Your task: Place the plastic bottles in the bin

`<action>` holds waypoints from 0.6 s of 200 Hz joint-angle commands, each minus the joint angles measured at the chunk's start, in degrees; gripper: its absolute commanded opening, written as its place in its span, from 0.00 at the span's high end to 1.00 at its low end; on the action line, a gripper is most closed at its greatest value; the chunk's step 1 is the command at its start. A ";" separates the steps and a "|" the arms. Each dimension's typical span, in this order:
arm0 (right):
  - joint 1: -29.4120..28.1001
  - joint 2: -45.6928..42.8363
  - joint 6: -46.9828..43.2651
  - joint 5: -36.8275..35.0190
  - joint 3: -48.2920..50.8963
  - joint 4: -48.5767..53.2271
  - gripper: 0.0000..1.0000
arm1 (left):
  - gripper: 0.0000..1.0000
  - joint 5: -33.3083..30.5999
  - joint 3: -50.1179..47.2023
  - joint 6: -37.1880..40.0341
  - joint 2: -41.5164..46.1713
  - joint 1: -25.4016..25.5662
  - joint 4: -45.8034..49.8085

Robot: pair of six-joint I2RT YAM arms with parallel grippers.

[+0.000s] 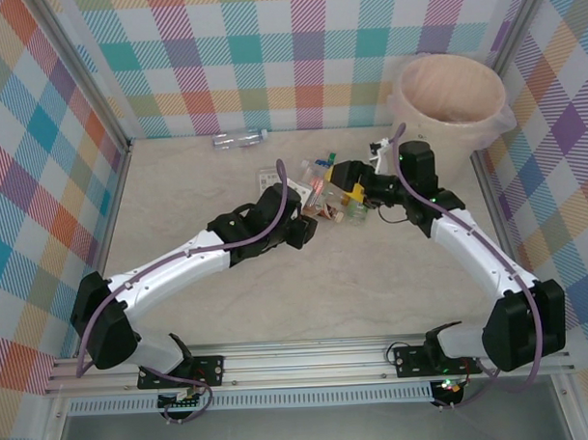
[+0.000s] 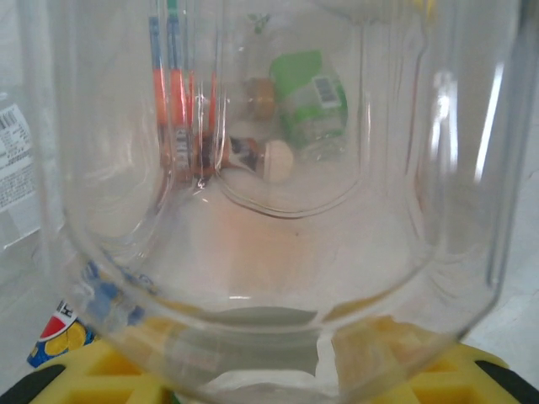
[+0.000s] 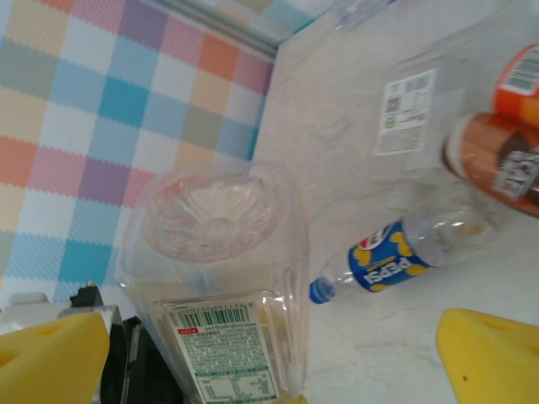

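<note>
Table point(image 1: 277, 298): beige marbled top. Bin point(image 1: 406, 95) stands at the far right corner. One clear bottle point(image 1: 240, 138) lies on its side by the far edge, well apart from the rest. Bottle cluster point(image 1: 324, 192) sits mid-table. Right wrist view, all flat on the top: Pepsi bottle point(image 3: 396, 257) with a blue cap, white-label clear bottle point(image 3: 406, 114) beyond it, and brown-label bottle point(image 3: 497, 164) just beside orange-label bottle point(image 3: 524, 74).

Clear plastic bottles point(image 1: 324, 190) heaped centrally, lone bottle point(image 1: 239, 138) farther back; cream bin point(image 1: 460, 135) upright, far right
</note>
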State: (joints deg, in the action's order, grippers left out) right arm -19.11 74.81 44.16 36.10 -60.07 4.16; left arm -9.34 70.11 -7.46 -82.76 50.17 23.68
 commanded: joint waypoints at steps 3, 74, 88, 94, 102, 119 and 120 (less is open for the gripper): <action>-2.16 1.01 1.43 2.95 1.00 -9.82 0.00 | 0.80 2.52 2.15 0.63 1.09 -0.15 -2.39; -4.79 3.20 5.00 -6.23 1.31 -11.17 0.17 | 0.79 7.44 1.57 1.05 1.55 -0.16 -5.15; -4.96 3.70 5.76 -6.14 1.11 -11.73 0.20 | 0.79 7.85 1.13 0.97 1.66 -0.12 -5.57; -5.08 3.89 5.76 -5.69 0.95 -11.78 0.22 | 0.79 8.23 1.08 0.96 1.63 -0.16 -5.58; -5.36 4.18 5.68 -5.43 0.92 -11.99 0.25 | 0.79 8.54 0.98 0.94 1.57 -0.07 -5.65; -5.67 4.14 5.49 -6.28 1.33 -11.77 0.35 | 0.78 8.82 1.08 0.80 1.39 -0.16 -5.65; -5.67 4.13 5.45 -6.38 1.35 -11.75 0.36 | 0.78 8.82 1.04 0.79 1.38 -0.16 -5.70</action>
State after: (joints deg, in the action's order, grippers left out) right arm -24.10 78.13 49.01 31.68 -59.57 -5.65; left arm -2.59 70.37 -7.53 -82.74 50.06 20.73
